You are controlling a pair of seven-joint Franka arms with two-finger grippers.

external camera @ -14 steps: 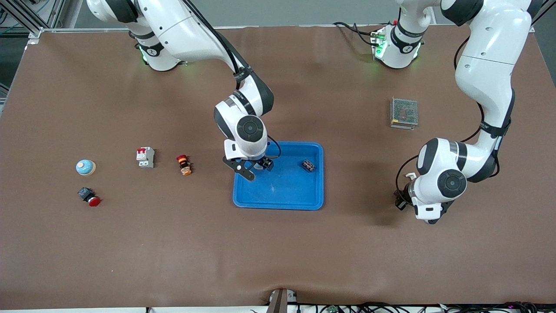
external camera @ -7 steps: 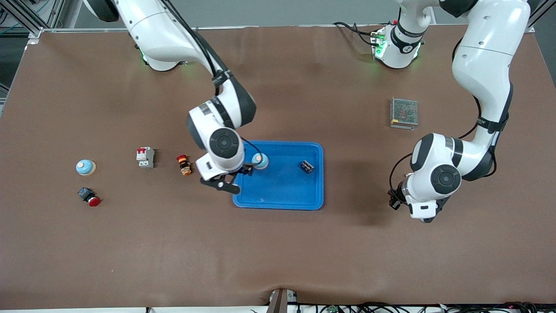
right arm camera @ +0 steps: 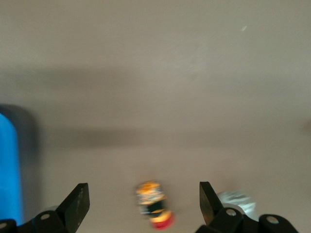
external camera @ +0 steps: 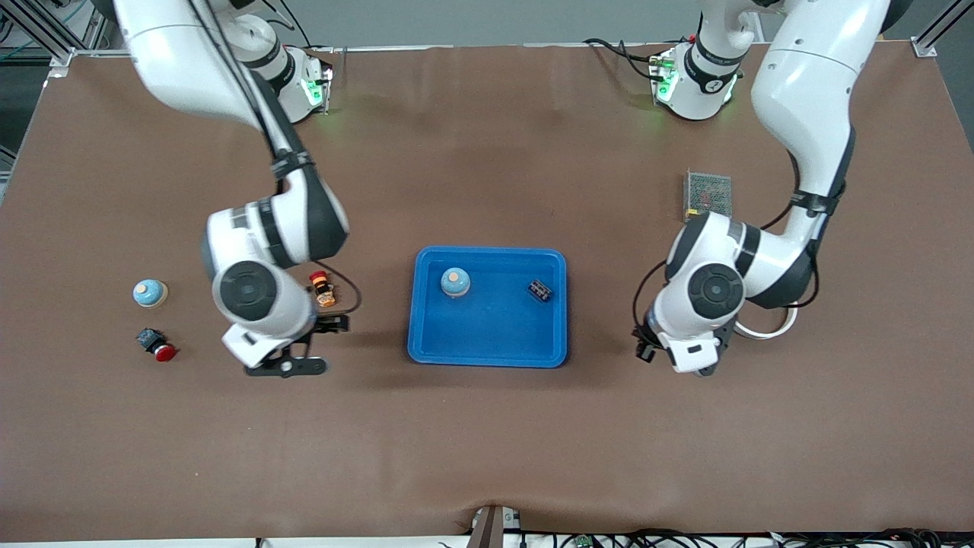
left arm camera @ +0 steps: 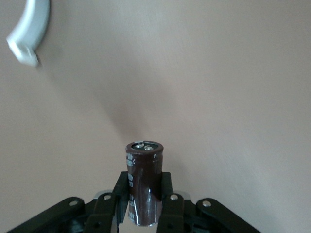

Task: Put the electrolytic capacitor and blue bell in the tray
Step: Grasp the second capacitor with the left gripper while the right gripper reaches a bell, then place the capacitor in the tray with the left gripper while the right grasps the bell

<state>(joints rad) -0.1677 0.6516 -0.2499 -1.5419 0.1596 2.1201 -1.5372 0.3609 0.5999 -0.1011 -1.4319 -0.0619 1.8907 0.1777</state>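
With our right tool now withdrawn, fingers spread and empty, the round blue bell sits in the blue plastic tray; our left tool grips the dark cylindrical electrolytic capacitor beside it.

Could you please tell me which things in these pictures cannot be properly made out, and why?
- Left tool: in the front view the wrist covers it and its dark cylindrical capacitor; only the left wrist view shows the grip.
- Grey breaker: hidden in the front view under the right arm.
- Red-capped orange button: blurred in the right wrist view; markings unreadable.
- Small dark part in the tray: too small to identify.
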